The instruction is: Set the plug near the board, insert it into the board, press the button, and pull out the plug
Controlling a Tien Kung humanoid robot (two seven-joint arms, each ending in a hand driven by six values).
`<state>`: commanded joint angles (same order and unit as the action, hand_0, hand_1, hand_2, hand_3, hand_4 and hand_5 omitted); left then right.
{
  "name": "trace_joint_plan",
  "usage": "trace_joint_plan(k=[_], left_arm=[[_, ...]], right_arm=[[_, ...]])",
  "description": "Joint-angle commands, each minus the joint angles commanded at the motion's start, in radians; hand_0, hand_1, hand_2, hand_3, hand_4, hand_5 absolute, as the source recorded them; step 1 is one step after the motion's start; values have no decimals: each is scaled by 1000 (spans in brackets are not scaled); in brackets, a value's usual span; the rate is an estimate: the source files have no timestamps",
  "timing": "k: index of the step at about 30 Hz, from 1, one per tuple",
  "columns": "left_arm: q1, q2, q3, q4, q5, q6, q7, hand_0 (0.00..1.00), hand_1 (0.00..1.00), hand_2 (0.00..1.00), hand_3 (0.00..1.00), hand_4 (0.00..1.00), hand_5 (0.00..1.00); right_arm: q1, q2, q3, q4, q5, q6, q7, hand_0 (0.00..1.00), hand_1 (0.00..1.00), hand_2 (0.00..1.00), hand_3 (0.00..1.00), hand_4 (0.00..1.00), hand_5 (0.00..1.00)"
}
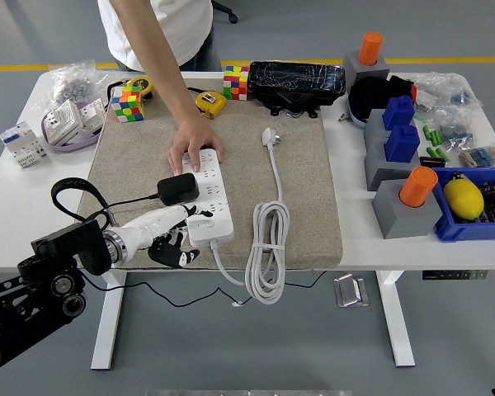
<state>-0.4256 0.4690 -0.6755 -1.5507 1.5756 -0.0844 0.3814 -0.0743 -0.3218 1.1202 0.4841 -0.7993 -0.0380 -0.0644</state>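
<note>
A white power strip lies lengthwise on the beige mat. A black plug sits at the strip's left edge, its black cable running off to the left; whether its pins are seated I cannot tell. My left hand hovers at the strip's near-left corner, just below the plug, fingers relaxed and holding nothing. A person's hand presses on the strip's far end. The strip's own white cord lies coiled to the right, ending in a white plug.
Rubik's cubes and a yellow tape measure lie at the mat's far edge. A black case stands behind. Grey and blue blocks and a blue bin crowd the right side.
</note>
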Motion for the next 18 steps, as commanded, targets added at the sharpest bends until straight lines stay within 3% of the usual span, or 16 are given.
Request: trace_joint_plan(k=[18], left_arm=[[-17, -21, 39, 74, -12, 8, 1, 62, 53, 145, 875, 552, 2]], right_arm=[[-4, -1, 8, 5, -3, 0, -1, 585, 665, 633, 565, 976, 580]])
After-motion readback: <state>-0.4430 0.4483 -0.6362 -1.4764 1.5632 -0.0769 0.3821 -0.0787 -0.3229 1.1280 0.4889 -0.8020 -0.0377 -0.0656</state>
